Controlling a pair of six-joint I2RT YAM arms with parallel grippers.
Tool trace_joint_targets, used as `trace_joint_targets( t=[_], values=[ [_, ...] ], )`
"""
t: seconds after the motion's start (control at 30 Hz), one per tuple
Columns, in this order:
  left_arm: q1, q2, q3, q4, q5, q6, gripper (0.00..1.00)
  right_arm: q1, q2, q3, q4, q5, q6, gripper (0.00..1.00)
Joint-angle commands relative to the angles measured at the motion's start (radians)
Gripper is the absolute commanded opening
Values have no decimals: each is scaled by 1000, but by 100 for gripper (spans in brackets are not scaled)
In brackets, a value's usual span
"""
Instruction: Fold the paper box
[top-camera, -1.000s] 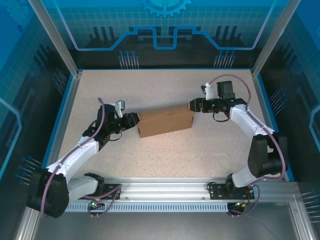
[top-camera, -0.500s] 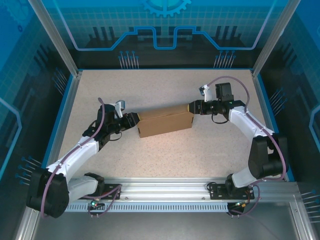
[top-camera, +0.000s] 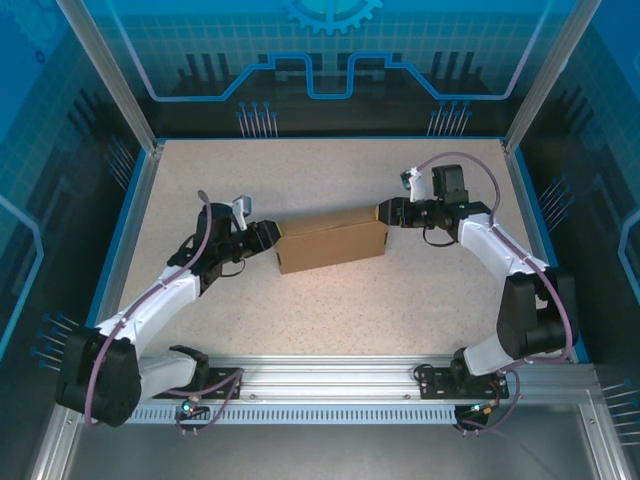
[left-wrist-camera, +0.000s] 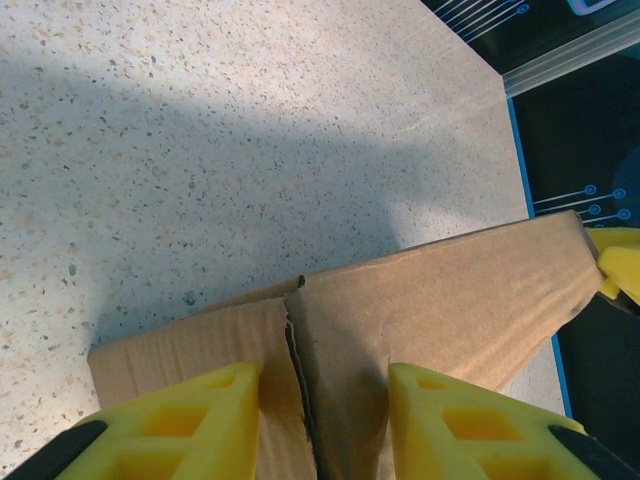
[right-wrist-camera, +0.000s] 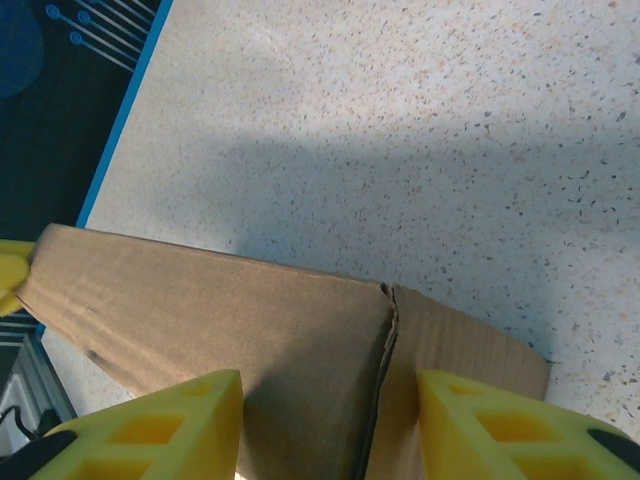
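Brown cardboard marks the paper box (top-camera: 332, 240), which lies near the middle of the speckled table (top-camera: 330, 170) in the top view. It is closed into a low block, and its long side runs left to right with the right end a little higher in the frame. The left gripper (top-camera: 272, 238) meets the box's left end and the right gripper (top-camera: 383, 213) meets its right end, so the box sits between the two.

In the left wrist view the yellow fingers (left-wrist-camera: 190, 420) stand apart at the bottom edge. Cardboard fills the gap between them, and a ragged seam where two panels meet runs down that gap. The box stretches away toward the right edge of the frame, where a yellow tip of the other gripper touches its far end.

The right wrist view mirrors this. Its fingers (right-wrist-camera: 500, 420) are spread at the bottom edge, with the cardboard and a seam between them. Whether either pair of pads actually clamps the cardboard cannot be told.
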Motion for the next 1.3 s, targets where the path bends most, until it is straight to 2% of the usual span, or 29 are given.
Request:
trace_joint_targets(
  t=[0.0,0.4,0.67,0.9,1.27],
  values=[
    [-16,42,79,9,41,-11,37,29,-3,57,82,-111,60,48],
    [10,301,428,-36,11,99,38,24,146,245,106,-84,78,49],
    [31,482,593,-51,25,136,39,-2,272,357,95,-87,13,49],
    [29,502,571,-30,46,139,40,-5,283,315,118,-86,-25,49],
    [-7,385,370,44,39,117,41,14,144,132,141,-44,-43,53]
  ],
)
